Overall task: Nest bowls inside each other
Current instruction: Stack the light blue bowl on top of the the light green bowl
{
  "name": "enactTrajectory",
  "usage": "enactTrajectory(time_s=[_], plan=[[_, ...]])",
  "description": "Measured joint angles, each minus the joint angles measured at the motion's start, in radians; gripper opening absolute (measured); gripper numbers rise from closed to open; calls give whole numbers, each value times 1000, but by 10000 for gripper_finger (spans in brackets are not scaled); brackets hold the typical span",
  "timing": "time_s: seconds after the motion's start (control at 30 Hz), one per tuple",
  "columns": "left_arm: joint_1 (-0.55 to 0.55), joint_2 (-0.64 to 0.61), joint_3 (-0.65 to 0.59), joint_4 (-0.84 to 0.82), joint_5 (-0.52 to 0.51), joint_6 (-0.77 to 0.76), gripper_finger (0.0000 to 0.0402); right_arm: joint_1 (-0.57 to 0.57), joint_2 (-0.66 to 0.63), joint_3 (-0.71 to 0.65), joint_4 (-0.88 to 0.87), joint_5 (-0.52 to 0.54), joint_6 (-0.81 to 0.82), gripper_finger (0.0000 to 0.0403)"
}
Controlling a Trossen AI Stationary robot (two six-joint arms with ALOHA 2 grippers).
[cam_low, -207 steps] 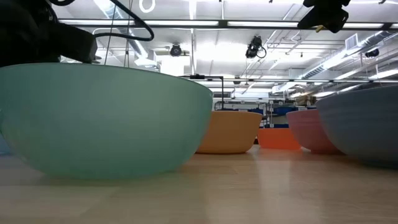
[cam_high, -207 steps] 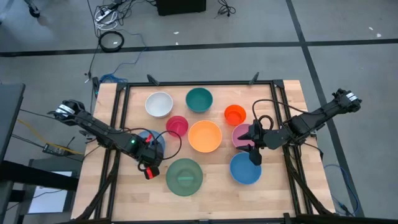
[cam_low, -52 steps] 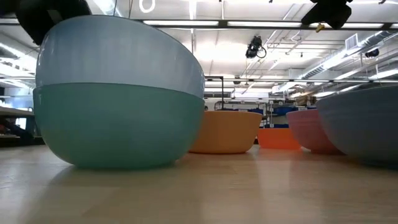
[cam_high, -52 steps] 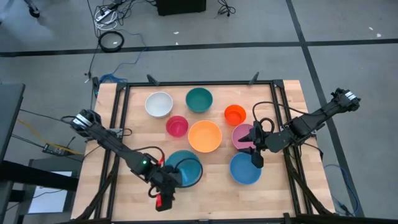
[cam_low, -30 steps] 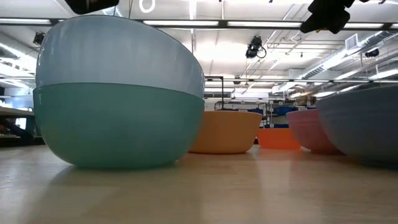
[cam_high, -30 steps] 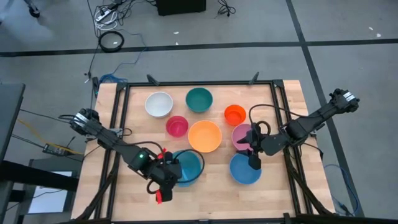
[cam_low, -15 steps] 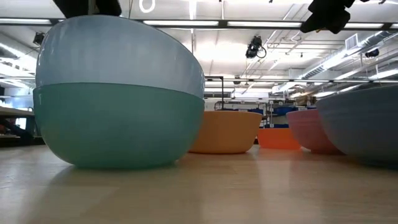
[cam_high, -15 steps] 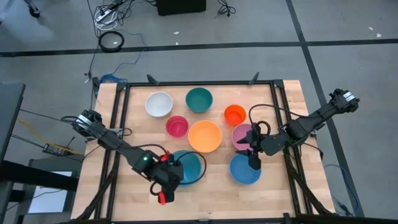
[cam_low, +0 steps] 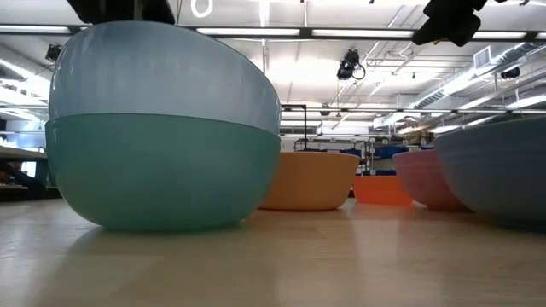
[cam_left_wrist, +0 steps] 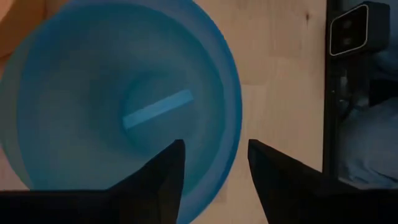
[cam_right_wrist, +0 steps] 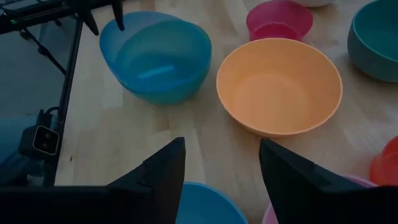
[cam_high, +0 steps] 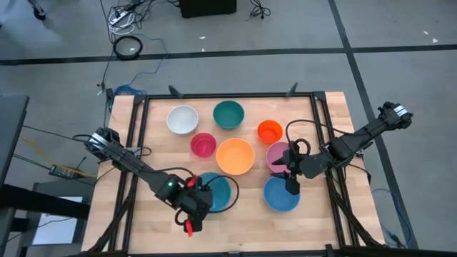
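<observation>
Bowls: blue bowl (cam_high: pixel 216 191) nested in green bowl (cam_low: pixel 162 175) nr desk (cam_high: pixel 243 221) front edge. Left hand (cam_high: pixel 191 209) over its rim, fingers apart, empty. Right hand (cam_high: pixel 290 184) open, empty, above second blue bowl (cam_high: pixel 282 194).

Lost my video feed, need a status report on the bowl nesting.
Left gripper open, straddling rim of blue bowl sitting tilted in green bowl. Right gripper open, over second blue bowl. Nothing blocking.
</observation>
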Motion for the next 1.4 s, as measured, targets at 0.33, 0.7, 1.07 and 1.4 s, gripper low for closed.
enactTrajectory(time_s=[0.33, 0.7, 1.07, 1.4], plan=[[0, 48, 0, 9, 24, 14, 165, 0, 0, 0, 0, 0, 0, 194], [0, 48, 0, 12, 2, 24, 60, 0, 0, 0, 0, 0, 0, 194], [0, 48, 0, 26, -12, 6, 24, 0, 0, 0, 0, 0, -1, 194], [0, 48, 0, 26, 4, -1, 26, 0, 0, 0, 0, 0, -1, 194]])
